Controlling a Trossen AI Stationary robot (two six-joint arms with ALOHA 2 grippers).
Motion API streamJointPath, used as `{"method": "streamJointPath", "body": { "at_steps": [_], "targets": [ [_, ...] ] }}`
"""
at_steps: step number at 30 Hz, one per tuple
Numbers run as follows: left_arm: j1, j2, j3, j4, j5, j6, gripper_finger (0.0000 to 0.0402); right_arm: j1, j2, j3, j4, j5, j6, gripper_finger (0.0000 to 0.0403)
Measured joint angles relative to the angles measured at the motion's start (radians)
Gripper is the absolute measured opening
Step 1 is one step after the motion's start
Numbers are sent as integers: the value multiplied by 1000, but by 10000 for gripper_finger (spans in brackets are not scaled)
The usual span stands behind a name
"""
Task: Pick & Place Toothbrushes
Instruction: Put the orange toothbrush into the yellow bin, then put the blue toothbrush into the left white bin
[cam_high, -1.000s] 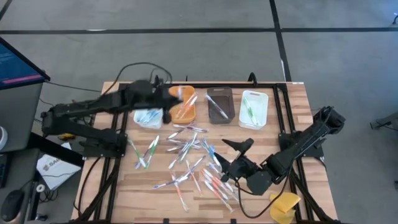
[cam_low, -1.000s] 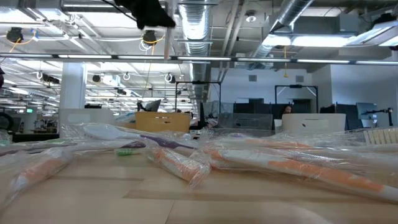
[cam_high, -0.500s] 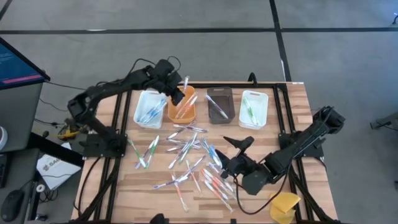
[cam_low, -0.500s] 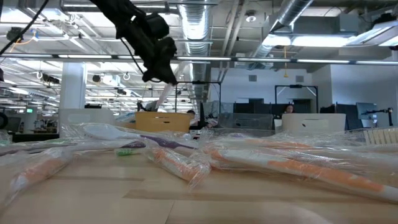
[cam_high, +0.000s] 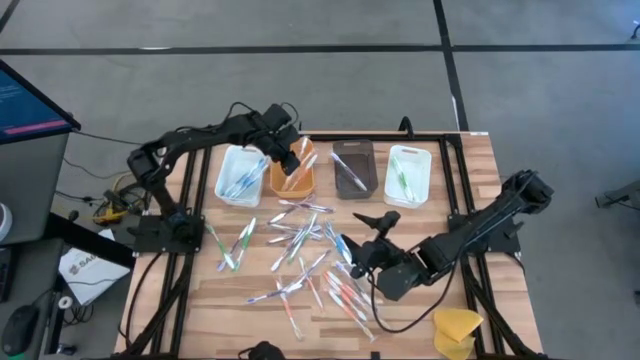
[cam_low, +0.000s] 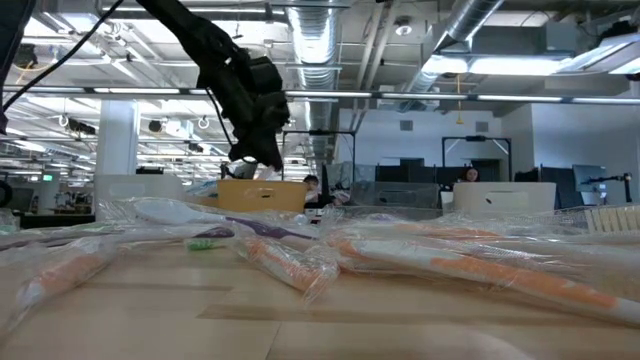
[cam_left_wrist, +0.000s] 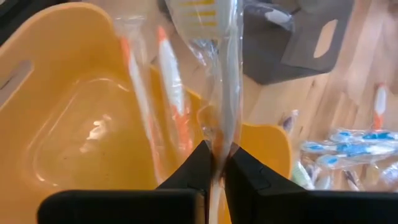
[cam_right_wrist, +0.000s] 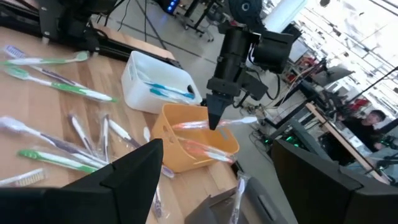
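Note:
My left gripper hangs over the orange tray at the table's far side, shut on a clear-wrapped toothbrush with a pale handle. Two wrapped orange toothbrushes lie in that tray. Many wrapped toothbrushes with blue, green, red and clear handles lie scattered flat on the wooden table. My right gripper hovers open over the right side of that pile, with nothing between its fingers. My left gripper pinches the wrapped toothbrush's handle between its two fingers. The fingers slant down from the table's left. The toothbrush sticks out past the fingertips, its bristle head at the free end, lifted clear above the orange tray.
A white tray with blue toothbrushes, a brown tray and a second white tray with green ones stand in the far row beside the orange one. A yellow lump lies at the near right corner.
My left gripper has swung toward the table's right and come down from high up to just above the orange tray, turning as it went and keeping the wrapped toothbrush in its shut fingers. My right gripper has edged a little toward the scattered pile.

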Motion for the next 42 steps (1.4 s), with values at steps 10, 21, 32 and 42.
{"method": "streamJointPath", "body": {
  "at_steps": [10,21,32,42],
  "targets": [
    [0,-4,-1,4,-2,3,51,-11,0,0,-19,-8,0,297],
    [3,-1,-40,1,-48,27,86,-9,0,0,-20,-8,37,297],
    [-7,-154,-41,14,-138,44,157,-13,0,0,-31,-62,63,297],
    [-165,-492,-86,16,-120,38,192,-75,-78,0,-203,-531,423,297]
  ]
}}
